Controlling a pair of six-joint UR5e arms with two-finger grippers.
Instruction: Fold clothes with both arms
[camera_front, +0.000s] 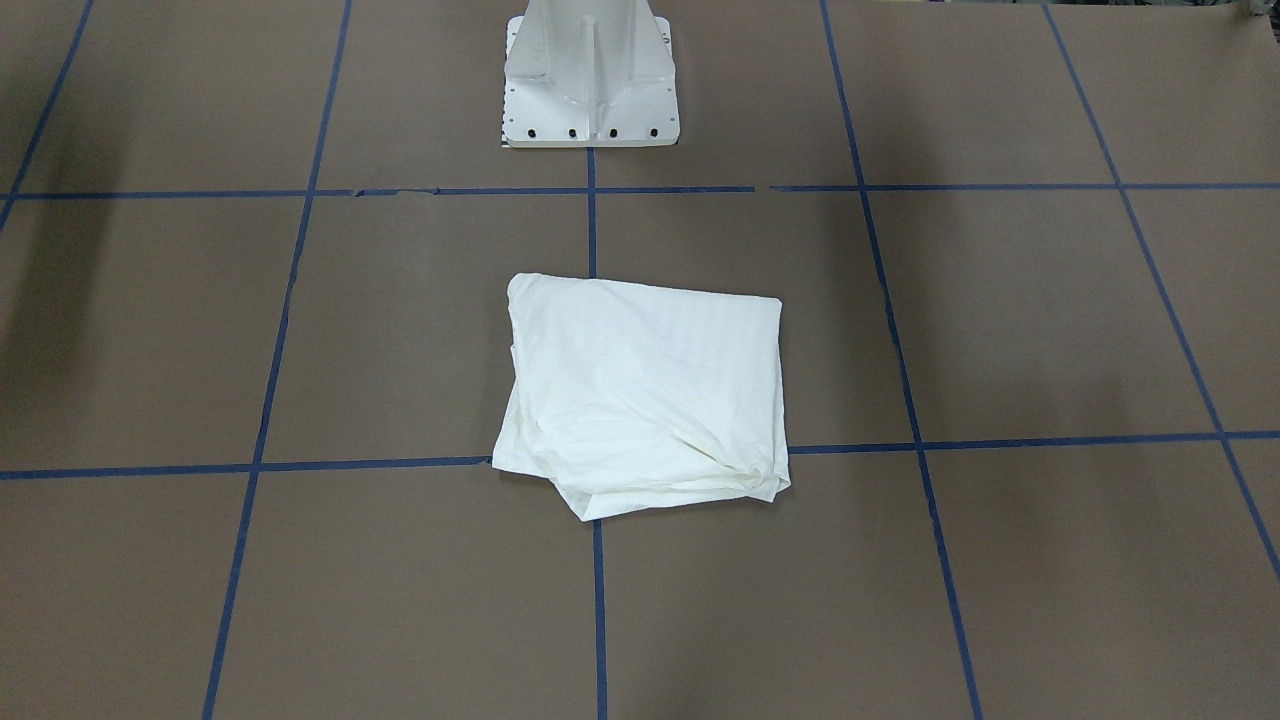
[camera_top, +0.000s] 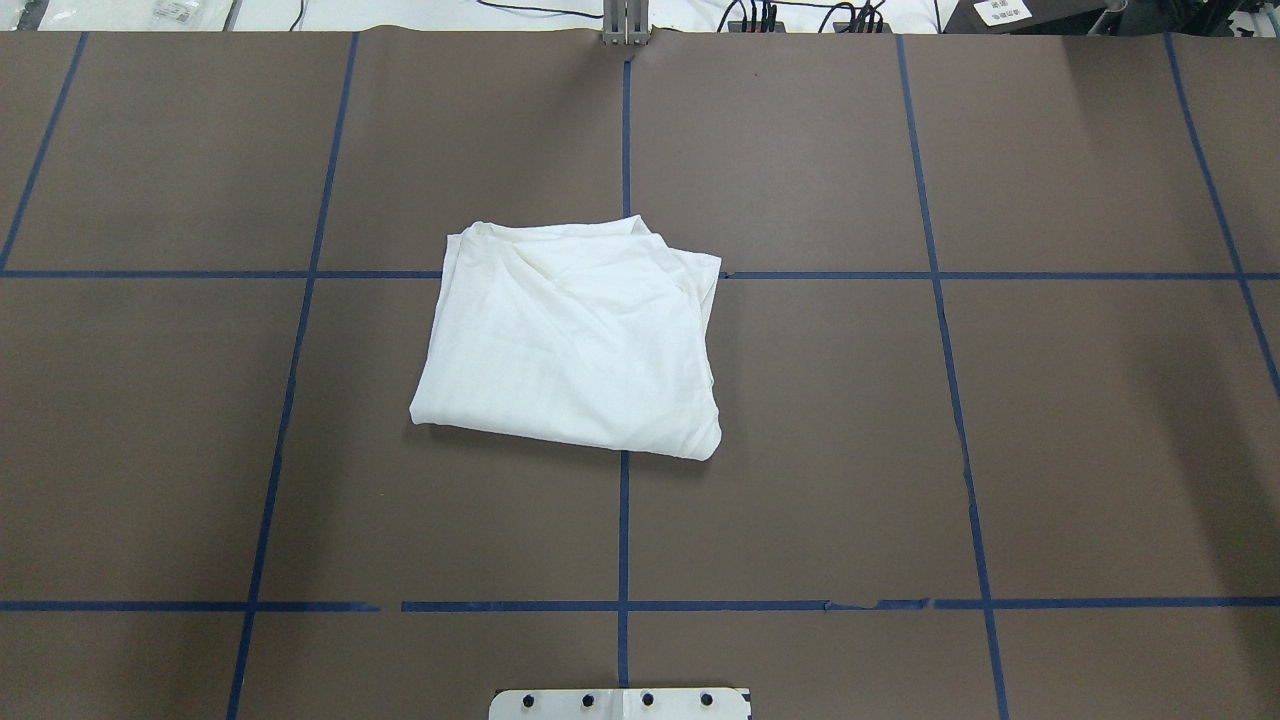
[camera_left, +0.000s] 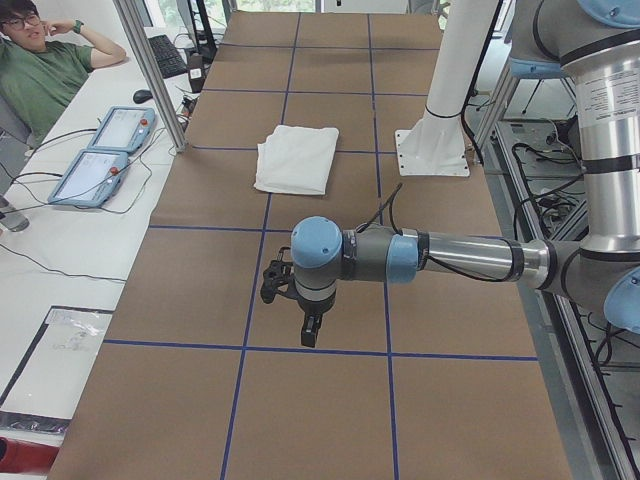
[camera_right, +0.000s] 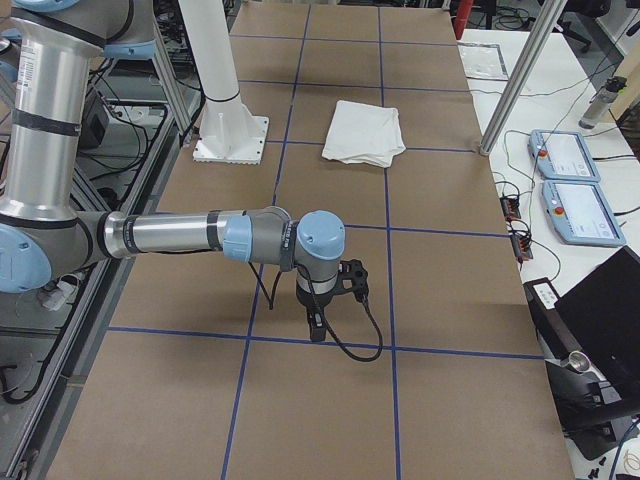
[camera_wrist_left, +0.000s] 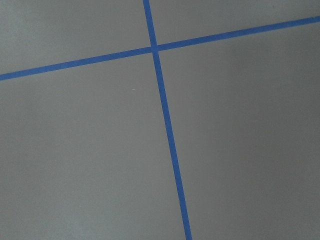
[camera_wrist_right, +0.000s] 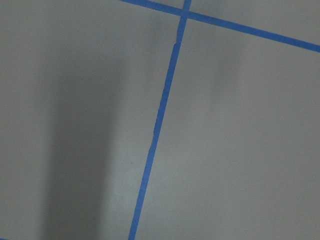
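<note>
The white T-shirt (camera_front: 640, 390) lies folded into a rough, slightly wrinkled rectangle at the middle of the brown table (camera_front: 1050, 320). It also shows in the overhead view (camera_top: 575, 345) and in both side views (camera_left: 297, 158) (camera_right: 368, 132). No printed text or collar shows. Neither arm is in the front or overhead view. My left gripper (camera_left: 310, 335) hangs above bare table far from the shirt, pointing down. My right gripper (camera_right: 318, 328) hangs the same way at the other end. I cannot tell whether either is open or shut. Both wrist views show only table and blue tape.
Blue tape lines (camera_top: 624, 520) grid the table. The white pedestal base (camera_front: 590, 80) stands behind the shirt. A seated person (camera_left: 40, 70) and teach pendants (camera_left: 100, 150) are on the side bench beyond an aluminium post (camera_left: 150, 70).
</note>
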